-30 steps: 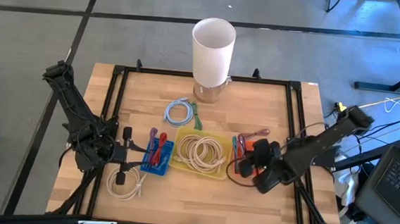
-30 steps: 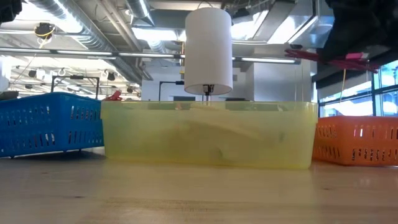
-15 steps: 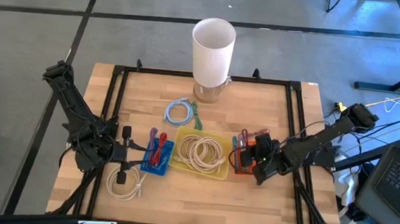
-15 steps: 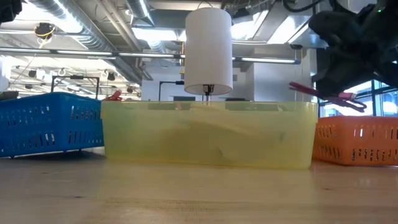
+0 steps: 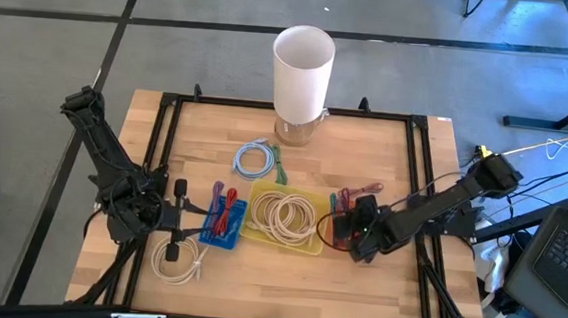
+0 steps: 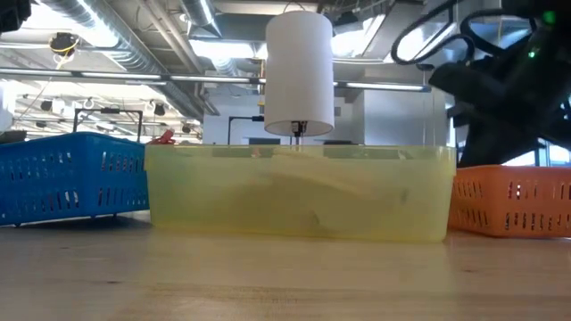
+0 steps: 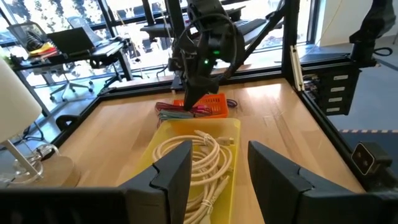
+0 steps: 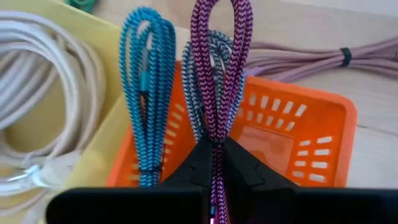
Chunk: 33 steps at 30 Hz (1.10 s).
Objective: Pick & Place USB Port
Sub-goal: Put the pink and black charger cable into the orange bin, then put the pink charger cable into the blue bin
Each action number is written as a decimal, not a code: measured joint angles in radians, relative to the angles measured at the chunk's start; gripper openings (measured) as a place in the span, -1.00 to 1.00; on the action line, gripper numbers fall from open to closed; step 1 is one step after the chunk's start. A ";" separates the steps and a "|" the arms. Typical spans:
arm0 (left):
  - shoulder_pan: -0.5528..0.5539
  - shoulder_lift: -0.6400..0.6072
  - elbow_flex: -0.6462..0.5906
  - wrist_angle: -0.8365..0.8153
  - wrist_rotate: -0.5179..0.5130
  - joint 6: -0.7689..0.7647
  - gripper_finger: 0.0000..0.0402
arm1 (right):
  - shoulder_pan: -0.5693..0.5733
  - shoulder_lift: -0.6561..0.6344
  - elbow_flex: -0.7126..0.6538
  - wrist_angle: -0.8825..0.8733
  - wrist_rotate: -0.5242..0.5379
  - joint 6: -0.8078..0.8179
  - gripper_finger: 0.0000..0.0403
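Right claw (image 8: 214, 163): clenched on a magenta braided cable (image 8: 219, 74), seen best in its own wrist view; the loop stands up from the fingertips over the orange bin (image 8: 292, 138).
High view: that claw (image 5: 352, 234) sits at the table's (image 5: 384, 156) 4 o'clock, over the orange bin, which the arm mostly hides here.
Low view: the right arm shows only as a dark mass above the orange bin (image 6: 510, 201); the grip is hidden.
Left claw (image 7: 219, 163): released, holding nothing, fingers apart; it waits at the table's 8 o'clock (image 5: 182, 212).
Left wrist view: looks across the yellow bin (image 7: 230, 134) to the right arm over the orange bin (image 7: 214, 106).
Orange bin: a teal cable (image 8: 146, 81) and a grey one (image 8: 205, 87) stand looped inside, beside the held one.
Yellow bin (image 5: 310, 243): a white coil (image 5: 285, 216), at table centre.
Blue bin (image 5: 220, 237): red cables (image 5: 222, 215), at 9 o'clock of the yellow bin.
Loose on table: a blue coil (image 5: 255, 159) at 12 o'clock of the yellow bin, a cream coil (image 5: 179, 259) at 7 o'clock.
Lamp (image 5: 302, 75): white, at the table's 12 o'clock edge.
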 joint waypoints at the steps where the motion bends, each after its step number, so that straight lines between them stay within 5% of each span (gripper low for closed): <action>1: 0.000 0.000 0.000 0.001 -0.001 0.000 -0.26 | 0.000 0.011 0.000 0.000 0.000 0.010 -0.93; 13: 0.000 0.000 0.000 0.000 0.000 0.000 -0.26 | 0.000 0.076 0.001 -0.001 -0.049 0.041 -0.92; 23: 0.000 0.000 0.000 0.000 0.000 0.000 -0.26 | 0.005 0.076 0.001 0.002 -0.056 0.041 -0.41; 33: 0.000 0.000 0.000 0.000 0.000 0.000 -0.26 | 0.053 0.076 0.136 -0.172 0.061 0.013 -0.33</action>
